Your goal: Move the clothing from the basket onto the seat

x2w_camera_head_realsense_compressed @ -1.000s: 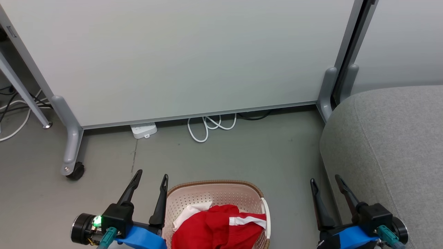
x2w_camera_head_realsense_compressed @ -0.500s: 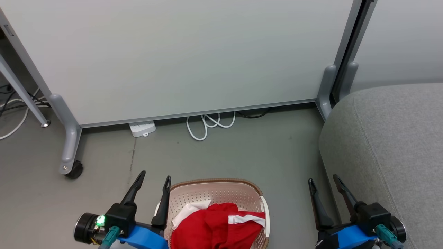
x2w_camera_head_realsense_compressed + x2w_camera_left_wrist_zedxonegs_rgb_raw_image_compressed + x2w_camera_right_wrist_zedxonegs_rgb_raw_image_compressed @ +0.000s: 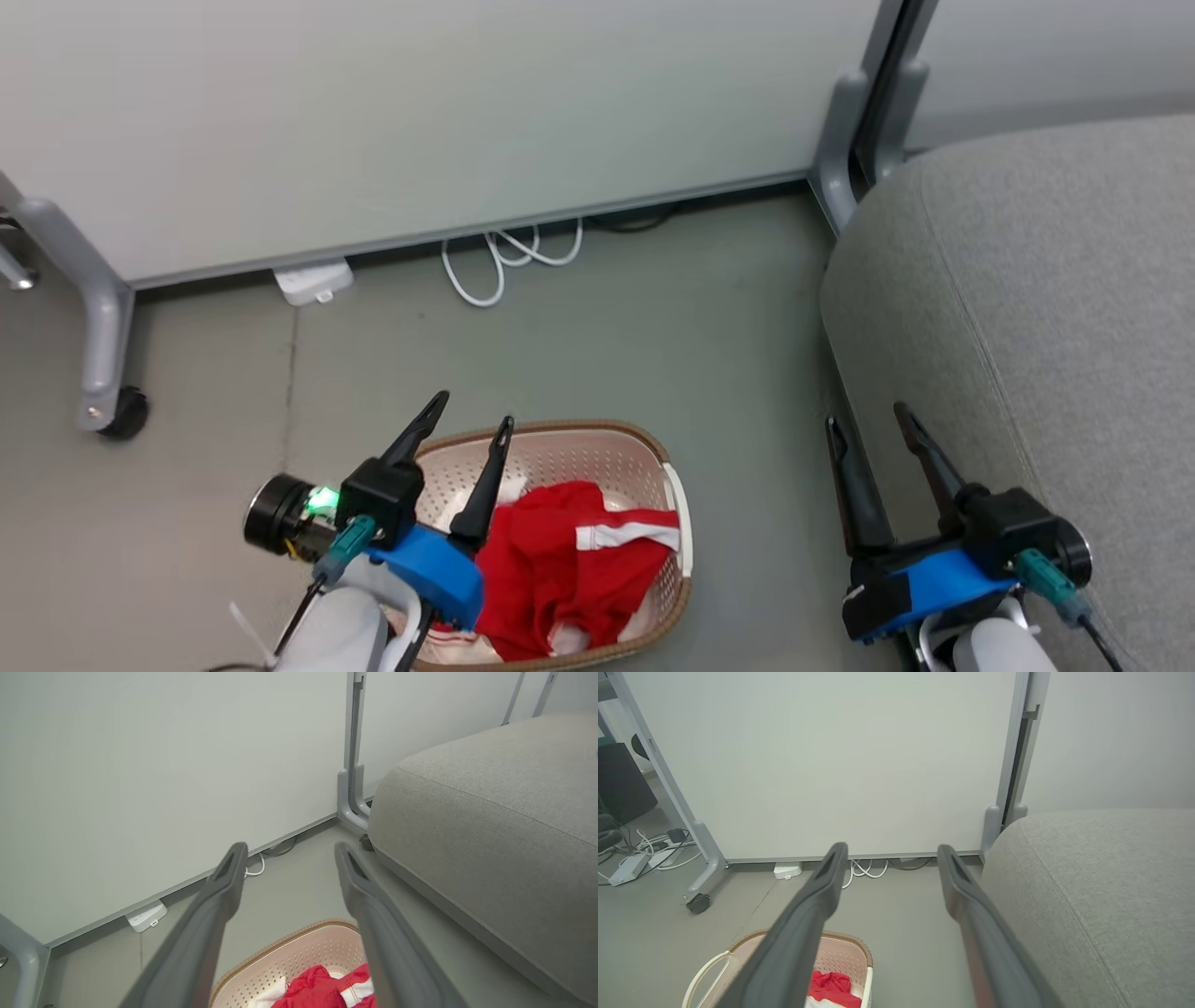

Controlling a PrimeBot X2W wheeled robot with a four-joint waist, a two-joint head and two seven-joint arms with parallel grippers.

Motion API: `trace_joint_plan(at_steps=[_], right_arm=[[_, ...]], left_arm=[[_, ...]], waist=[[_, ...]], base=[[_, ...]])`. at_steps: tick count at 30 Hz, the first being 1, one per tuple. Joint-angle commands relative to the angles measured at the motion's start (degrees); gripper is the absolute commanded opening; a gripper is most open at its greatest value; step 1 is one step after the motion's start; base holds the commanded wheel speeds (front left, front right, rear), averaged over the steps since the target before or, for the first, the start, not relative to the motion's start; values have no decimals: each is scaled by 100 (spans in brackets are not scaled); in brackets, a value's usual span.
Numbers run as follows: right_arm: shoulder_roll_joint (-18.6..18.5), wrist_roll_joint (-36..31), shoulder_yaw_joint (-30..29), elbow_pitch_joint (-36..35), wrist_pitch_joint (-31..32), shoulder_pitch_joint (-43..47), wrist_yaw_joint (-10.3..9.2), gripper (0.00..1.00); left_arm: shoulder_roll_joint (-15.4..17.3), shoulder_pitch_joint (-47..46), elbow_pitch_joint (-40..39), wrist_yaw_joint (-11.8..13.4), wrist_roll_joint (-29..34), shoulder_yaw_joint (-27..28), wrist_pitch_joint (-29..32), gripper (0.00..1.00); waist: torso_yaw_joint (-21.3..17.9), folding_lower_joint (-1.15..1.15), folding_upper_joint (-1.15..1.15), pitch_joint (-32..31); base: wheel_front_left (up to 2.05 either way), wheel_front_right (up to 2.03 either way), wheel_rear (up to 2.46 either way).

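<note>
left gripper [image 3: 471, 411] sits at the lower left of the head view, its two fingers spread apart and leaning up to the right; right gripper [image 3: 866, 417] at the lower right, fingers spread apart, holding nothing

The right gripper [image 3: 892, 849] has its two dark fingers spread apart with nothing between them, tips near the grey seat. At the lower left stands the basket [image 3: 852, 942], its white handle [image 3: 707, 975] towards the camera, with red clothing [image 3: 829, 984] lying inside. The grey seat [image 3: 1101, 896] takes up the right side, apart from the basket. Behind them stands a white panel [image 3: 822, 765] on a grey leg with a caster [image 3: 699, 903]; a white power strip [image 3: 787, 870] and coiled white cable [image 3: 864, 868] lie at its foot
</note>
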Motion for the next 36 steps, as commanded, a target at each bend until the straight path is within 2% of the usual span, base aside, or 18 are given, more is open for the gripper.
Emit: trace_joint_plan(at_steps=[1,19,28,36], right_arm=[[-20,36,-41,-48,-6,-164,-2,100],[-16,210,-33,-412,-6,-1076,-2,100],[-16,249,-58,-605,-6,-1408,-2,100],[-16,231,-109,-759,-6,-1671,-2,100]], left_arm=[[78,-280,166,-24,-36,-154,-17,100],[642,-1896,1667,-27,-840,-2213,-17,100],[800,-2507,2393,-23,-1303,-3101,-18,100],[864,-2913,2956,-23,-1744,-3656,-18,100]], waist=[[-241,-1,0,374],[-871,-1,0,2061],[-913,-1,0,2908],[-879,-1,0,3528]], base=[[0,0,0],[0,0,0],[0,0,0],[0,0,0]])
